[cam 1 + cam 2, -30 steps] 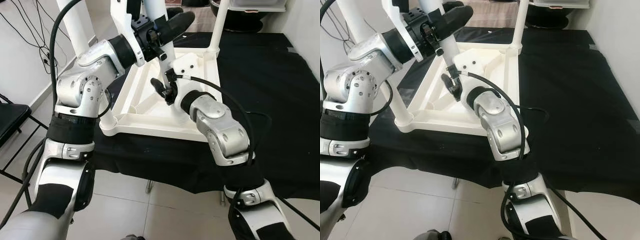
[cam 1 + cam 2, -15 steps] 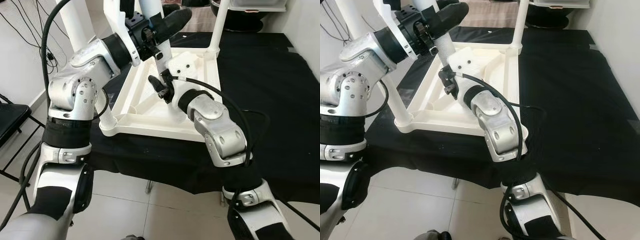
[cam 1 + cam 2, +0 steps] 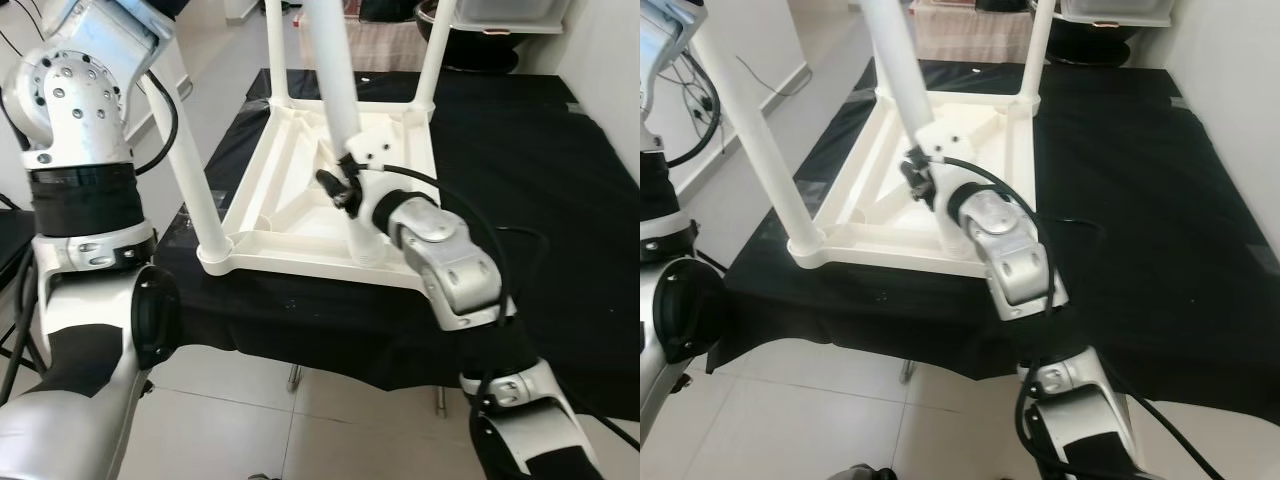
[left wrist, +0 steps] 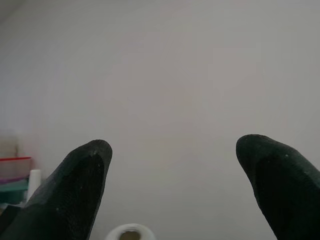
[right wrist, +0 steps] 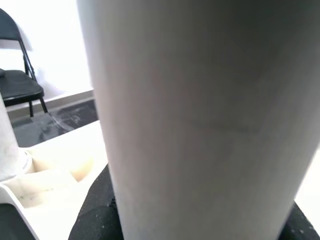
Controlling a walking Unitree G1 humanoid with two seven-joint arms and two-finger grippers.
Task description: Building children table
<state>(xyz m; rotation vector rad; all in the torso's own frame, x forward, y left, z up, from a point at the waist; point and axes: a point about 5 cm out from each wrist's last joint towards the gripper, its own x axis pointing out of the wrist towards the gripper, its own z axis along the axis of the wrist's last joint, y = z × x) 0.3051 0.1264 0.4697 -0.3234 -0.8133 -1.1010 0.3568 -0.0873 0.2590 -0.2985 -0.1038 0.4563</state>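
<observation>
My two head views look forward and steeply down from above, and both take in the upturned white table (image 3: 330, 190) on the black-draped bench (image 3: 540, 150), my right arm reaching in, and the tiled floor (image 3: 790, 420) below, the right eye seeing it all shifted a little toward the left of its picture. My left wrist camera looks out between the two black fingers (image 4: 75, 190) of the left pincer (image 4: 175, 165), spread wide and facing a bare pale wall (image 4: 175, 75) some way off. My right wrist camera sits pressed up close against a white table leg (image 5: 200, 110), with a black folding chair (image 5: 17, 82) and a slice of the table's underside far off beside it.
</observation>
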